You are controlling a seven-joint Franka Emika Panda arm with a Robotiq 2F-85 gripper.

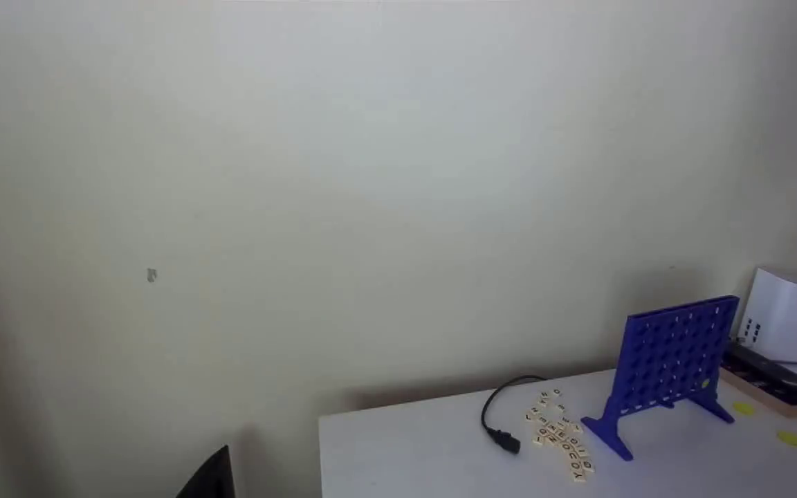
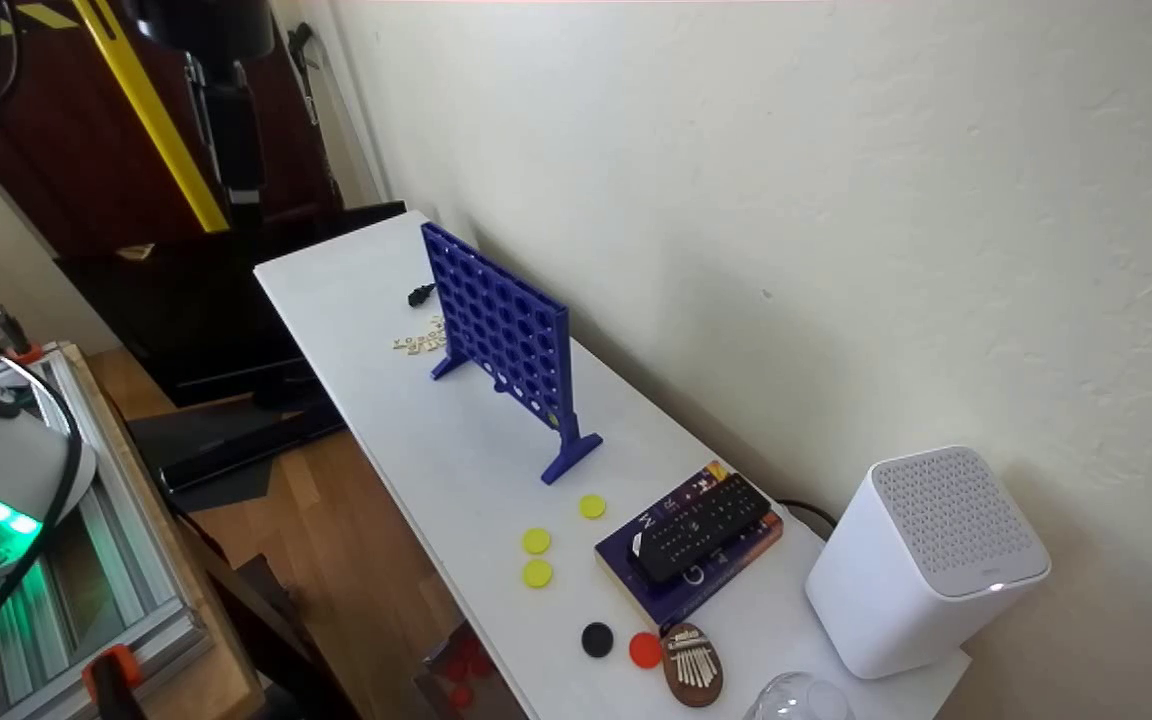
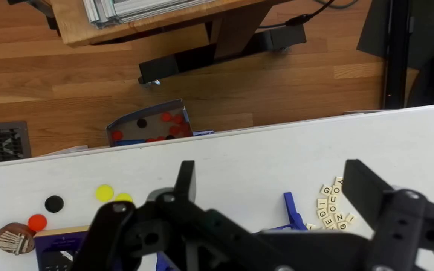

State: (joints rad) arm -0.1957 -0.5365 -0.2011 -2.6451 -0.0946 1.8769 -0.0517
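Observation:
My gripper point(image 3: 271, 162) is open, with nothing between its fingers, above the white table point(image 3: 239, 158). It also shows in an exterior view point(image 2: 247, 210), high over the table. A blue upright grid frame point(image 2: 506, 325) stands on the table; the gripper hides most of it in the wrist view point(image 3: 295, 216). A yellow disc sits low in the frame point(image 1: 706, 383). Cream letter tiles point(image 3: 332, 199) lie beside the frame, partly behind the right-hand finger. Three yellow discs point(image 2: 536, 541), a black disc point(image 2: 597, 640) and a red disc point(image 2: 645, 650) lie flat on the table.
A black remote point(image 2: 701, 525) lies on a book point(image 2: 621, 575). A small wooden thumb piano point(image 2: 692, 668), a clear container point(image 2: 798, 700) and a white speaker-like box point(image 2: 921, 570) stand nearby. A black cable point(image 1: 488, 408) lies by the wall. An open box of discs point(image 3: 145, 113) is below the table edge.

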